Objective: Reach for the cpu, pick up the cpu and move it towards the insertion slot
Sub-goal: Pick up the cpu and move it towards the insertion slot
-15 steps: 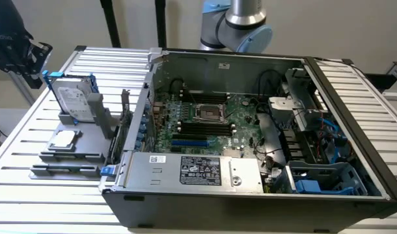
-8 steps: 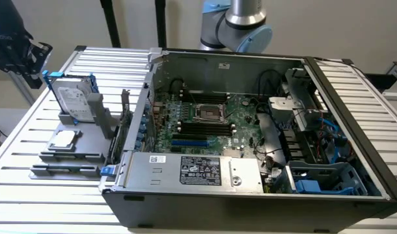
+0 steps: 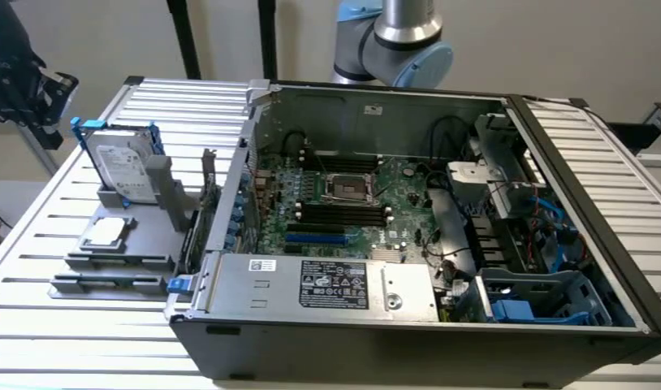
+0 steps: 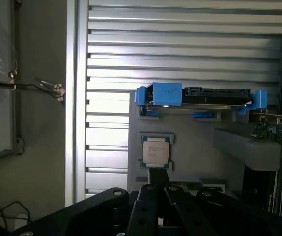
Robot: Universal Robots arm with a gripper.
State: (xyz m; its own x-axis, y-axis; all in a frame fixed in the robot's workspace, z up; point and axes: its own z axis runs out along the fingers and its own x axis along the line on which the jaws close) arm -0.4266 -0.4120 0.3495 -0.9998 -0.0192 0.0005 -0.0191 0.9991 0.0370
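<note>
Reach stage: end effector (image 4: 156,196), aperture impossible to tell, still well above and away from the cpu (image 4: 155,151) on its grey holder (image 4: 195,142); ideally centre squarely over it, edges aligned

cpu (image 3: 104,231) flat on grey rack (image 3: 114,264) | hard drive (image 3: 125,166) upright beside it | insertion slot (image 3: 349,188) inside open computer case (image 3: 308,341)
</note>
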